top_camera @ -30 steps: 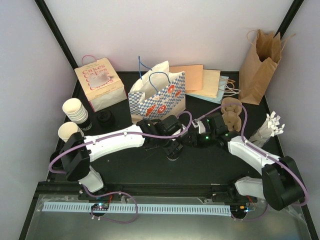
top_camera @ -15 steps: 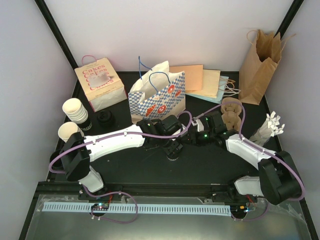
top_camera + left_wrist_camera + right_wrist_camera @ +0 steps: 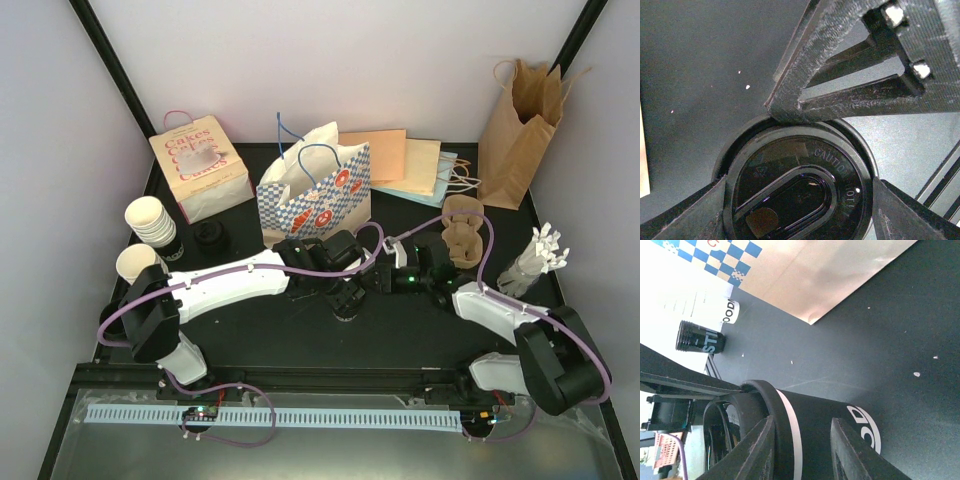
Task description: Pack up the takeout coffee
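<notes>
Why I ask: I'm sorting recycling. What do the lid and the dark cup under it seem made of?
The lid is likely moulded plastic, glossy black, given its sharp highlights and raised CAUTION HOT lettering. The cup is probably paper or card, matte black with a printed white band and letters. No shine shows, but that is uncertain.

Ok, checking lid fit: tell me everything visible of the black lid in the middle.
The black lid is round, glossy plastic, with raised CAUTION HOT lettering and an oval sunken sip well. It sits on a black cup with a white band. The left gripper clasps its rim from both sides; the right gripper only touches the rim's side.
</notes>
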`<state>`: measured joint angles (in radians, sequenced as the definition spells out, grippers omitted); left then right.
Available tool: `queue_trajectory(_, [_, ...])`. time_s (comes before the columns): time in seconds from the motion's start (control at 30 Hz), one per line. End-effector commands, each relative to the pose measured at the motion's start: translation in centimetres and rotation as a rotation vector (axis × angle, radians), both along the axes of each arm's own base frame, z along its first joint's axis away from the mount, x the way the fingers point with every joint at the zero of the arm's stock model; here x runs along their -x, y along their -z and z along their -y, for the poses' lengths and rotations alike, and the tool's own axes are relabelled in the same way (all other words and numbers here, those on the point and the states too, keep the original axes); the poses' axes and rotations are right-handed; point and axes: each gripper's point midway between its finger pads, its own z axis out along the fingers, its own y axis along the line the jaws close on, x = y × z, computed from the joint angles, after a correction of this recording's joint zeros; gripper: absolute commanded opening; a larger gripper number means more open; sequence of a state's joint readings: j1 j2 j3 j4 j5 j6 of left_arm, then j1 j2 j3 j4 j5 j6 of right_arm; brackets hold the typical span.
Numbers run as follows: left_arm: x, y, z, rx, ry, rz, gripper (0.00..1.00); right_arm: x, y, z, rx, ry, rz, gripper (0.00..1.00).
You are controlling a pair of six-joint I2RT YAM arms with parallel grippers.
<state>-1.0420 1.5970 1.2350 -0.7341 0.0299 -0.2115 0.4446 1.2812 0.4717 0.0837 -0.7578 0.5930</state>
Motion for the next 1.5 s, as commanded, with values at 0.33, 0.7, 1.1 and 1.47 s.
queue_trajectory(0.33, [0.8, 2.1, -1.2, -0.067, -0.090, -0.080, 0.70, -0.2, -1.5, 4.2, 0.281, 0.193, 0.077, 0.39])
queue_trajectory(0.7, [0.2, 1.5, -1.3, -0.044, -0.265, -0.139, 0.68, 5.2, -1.5, 3.5, 0.171, 0.035, 0.002, 0.42])
queue_trajectory(1.1, [0.0, 1.5, -1.4, -0.042, -0.341, -0.141, 0.68, 7.7, -2.0, 1.7, -0.104, 0.013, -0.060, 0.49])
queue_trajectory(1.47, [0.4, 1.7, -0.5, -0.064, -0.327, -0.124, 0.68, 6.9, -2.5, 0.7, -0.148, 0.016, -0.076, 0.49])
